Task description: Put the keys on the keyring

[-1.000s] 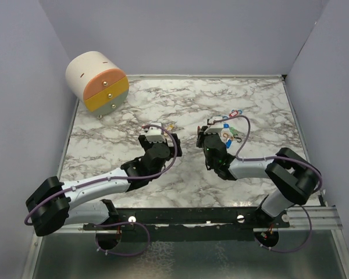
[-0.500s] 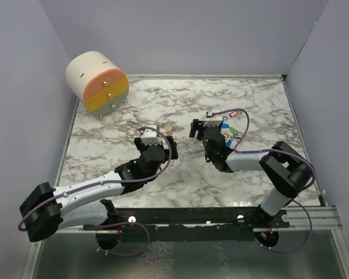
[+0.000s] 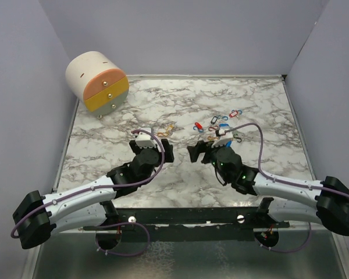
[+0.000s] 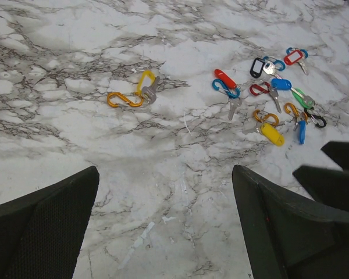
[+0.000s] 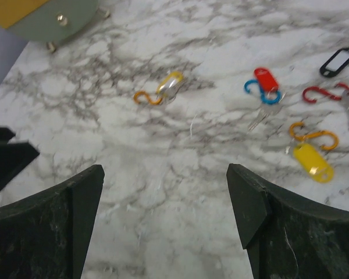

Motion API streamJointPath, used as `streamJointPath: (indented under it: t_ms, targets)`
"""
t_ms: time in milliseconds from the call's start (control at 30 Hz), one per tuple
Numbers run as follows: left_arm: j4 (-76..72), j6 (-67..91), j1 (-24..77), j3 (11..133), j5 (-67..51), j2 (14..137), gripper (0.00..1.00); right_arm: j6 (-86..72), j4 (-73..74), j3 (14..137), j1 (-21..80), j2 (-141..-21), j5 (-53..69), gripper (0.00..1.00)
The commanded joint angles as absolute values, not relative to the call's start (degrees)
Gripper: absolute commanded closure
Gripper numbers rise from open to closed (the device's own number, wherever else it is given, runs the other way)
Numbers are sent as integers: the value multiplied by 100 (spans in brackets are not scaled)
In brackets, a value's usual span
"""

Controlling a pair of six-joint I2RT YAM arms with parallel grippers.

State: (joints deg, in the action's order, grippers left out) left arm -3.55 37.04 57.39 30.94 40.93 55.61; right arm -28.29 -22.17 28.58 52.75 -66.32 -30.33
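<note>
Left end effector [image 4: 166,174] spread, empty, right end effector [image 5: 166,171] spread, empty, tagged keys [image 4: 273,99] scattered on marble counter [image 4: 163,35], orange S-hook [image 4: 121,100] apart

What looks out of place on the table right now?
The keys lie scattered in a loose heap, tags and clips overlapping, not gathered on one ring. One orange clip with a key lies apart, to the heap's left. The left hand and right hand are open and empty.
</note>
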Motion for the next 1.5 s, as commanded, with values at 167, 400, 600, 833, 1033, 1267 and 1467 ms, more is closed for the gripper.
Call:
streamJointPath:
  t_ms: [167, 400, 600, 833, 1033, 1267, 1467]
  targets:
    - [-210, 3971, 5775, 2508, 3671, 4878, 1, -4183, -1157, 1703, 6770, -5882, -3369, 9]
    - [-263, 4179, 6038, 1984, 3656, 4615, 1, -4443, -1356, 1330, 7870, -5741, -3985, 8]
    - [-271, 4249, 6504, 1736, 3792, 4491, 1, -4319, -1925, 1070, 8680, -5918, -4528, 7]
    - [-271, 4377, 6908, 1631, 4249, 4523, 1, -4272, -2501, 862, 9033, -6272, -4763, 7]
    - [-281, 4572, 7213, 1584, 4524, 4700, 1, -4404, -2473, 747, 9245, -6191, -4842, 7]
    - [-266, 4744, 7630, 1708, 4964, 5098, 1, -4413, -2152, 790, 9307, -5955, -4995, 7]
    - [-260, 4782, 7785, 1775, 5157, 5120, 1, -4523, -1889, 715, 9325, -5550, -5089, 7]
